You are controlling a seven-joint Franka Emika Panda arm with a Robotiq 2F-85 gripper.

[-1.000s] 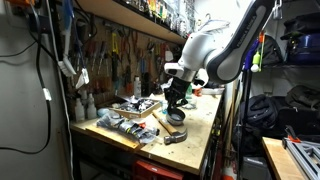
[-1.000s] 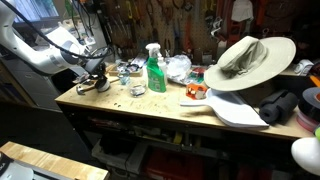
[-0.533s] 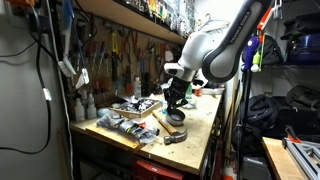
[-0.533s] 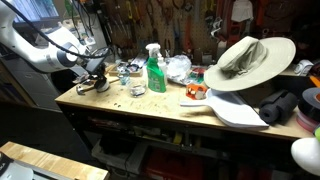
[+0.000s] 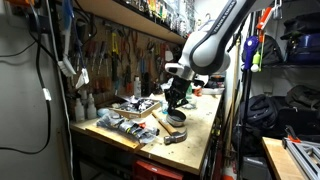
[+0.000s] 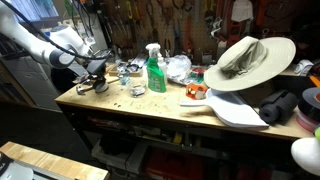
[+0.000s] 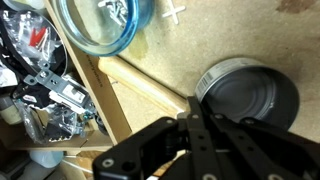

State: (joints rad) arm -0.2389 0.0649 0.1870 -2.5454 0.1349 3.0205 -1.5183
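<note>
Scene: a cluttered workshop, with the robot arm bent over one end of a wooden workbench (image 5: 205,125).
Landmark: a round metal tin (image 7: 250,100), held tilted just over the bench near its front edge in an exterior view (image 5: 176,120).
Claw: the gripper (image 7: 197,118) hangs just above and beside the tin. Its black fingers look pressed together with only the tin's thin rim between them.
Step in hand: judging by the pose, a hold, with the claw closed on the tin's edge.
Next move calls for: if the tin is to be set down, lowering it gently until the bench bears it, then fingers spread to free its rim. The smooth wall may slip under a light pinch.
Tin: dull grey metal, shallow and circular, with a raised rim and a flat brushed face.
Bowl (image 7: 98,50): clear bluish glass, round and thin-walled, well apart from the tin toward the bench's back.
Wooden hammer handle (image 7: 150,85): pale and straight-edged, lying at a slant between the bowl and the tin, close to the tin.
Bench top: light plywood, matt and scuffed.
Far from the tin: a green spray bottle (image 6: 155,70) and a floppy wide-brimmed hat (image 6: 250,55).
</note>
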